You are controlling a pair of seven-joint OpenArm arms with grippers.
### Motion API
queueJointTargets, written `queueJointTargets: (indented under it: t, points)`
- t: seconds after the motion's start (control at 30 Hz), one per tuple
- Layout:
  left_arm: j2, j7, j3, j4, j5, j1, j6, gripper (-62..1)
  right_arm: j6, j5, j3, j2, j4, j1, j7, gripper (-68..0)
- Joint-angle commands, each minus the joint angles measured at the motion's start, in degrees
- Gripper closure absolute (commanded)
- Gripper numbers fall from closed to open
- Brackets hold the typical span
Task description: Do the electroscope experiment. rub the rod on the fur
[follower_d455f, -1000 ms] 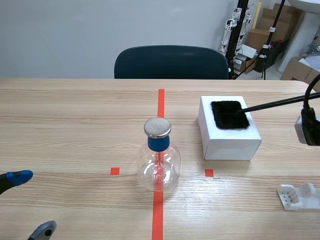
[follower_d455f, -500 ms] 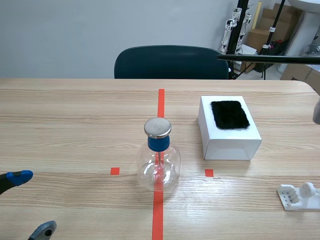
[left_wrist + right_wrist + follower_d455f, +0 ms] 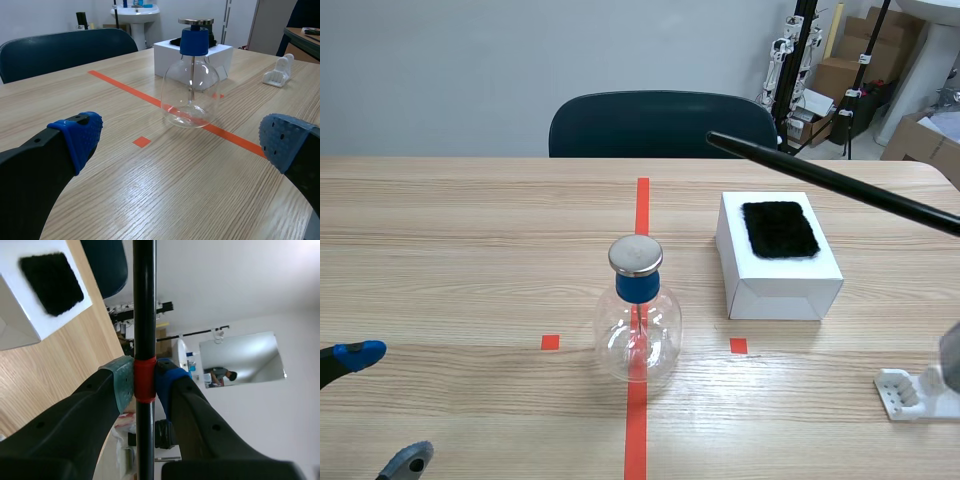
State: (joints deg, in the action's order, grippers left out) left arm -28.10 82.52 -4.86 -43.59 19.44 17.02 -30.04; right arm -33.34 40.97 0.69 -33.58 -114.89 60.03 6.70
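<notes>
right gripper clamps rod | held end off scene view (seemingly raised)

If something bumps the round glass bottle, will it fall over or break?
The glass bottle looks thin, so a fall would probably break it. Its wide belly sits low, so a small bump likely slides it. Its metal cap sits high, so a hard push might tip it.
</notes>
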Motion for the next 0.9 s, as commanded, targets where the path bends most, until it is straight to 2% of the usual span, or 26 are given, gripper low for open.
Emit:
queueJointTargets:
  t: [0.0,0.1,0.17,0.27,0.5,0.7,0.87]
  points:
    - [-0.5,0.8,0.4,-0.3,-0.6,0.1,-0.1,-62.3,-1.0,2.1,0.5,1.3,-1.2,1.2,2.5,0.0]
    - [-0.5,0.8,0.4,-0.3,-0.6,0.1,-0.1,-62.3,-1.5,8.3,0.5,3.8,-1.2,4.5,7.0,0.0]
    - [-0.5,0.8,0.4,-0.3,-0.6,0.1,-0.1,-62.3,-1.6,10.1,0.4,4.6,-1.2,6.3,10.2,0.0]
    - [-0.5,0.8,0.4,-0.3,-0.6,0.1,-0.1,-62.3,-2.6,10.0,-0.1,5.2,-1.2,8.2,14.2,0.0]
    - [-0.5,0.8,0.4,-0.3,-0.6,0.1,-0.1,-62.3,-3.6,8.0,-1.9,5.7,-1.2,8.7,18.7,0.0]
    - [-0.5,0.8,0.4,-0.3,-0.6,0.1,-0.1,-62.3,-3.6,3.2,-3.2,5.7,-1.2,8.5,19.9,0.0]
    - [-0.5,0.8,0.4,-0.3,-0.6,0.1,-0.1,-62.3,-3.5,2.9,-3.8,5.7,-1.2,8.4,21.2,0.0]
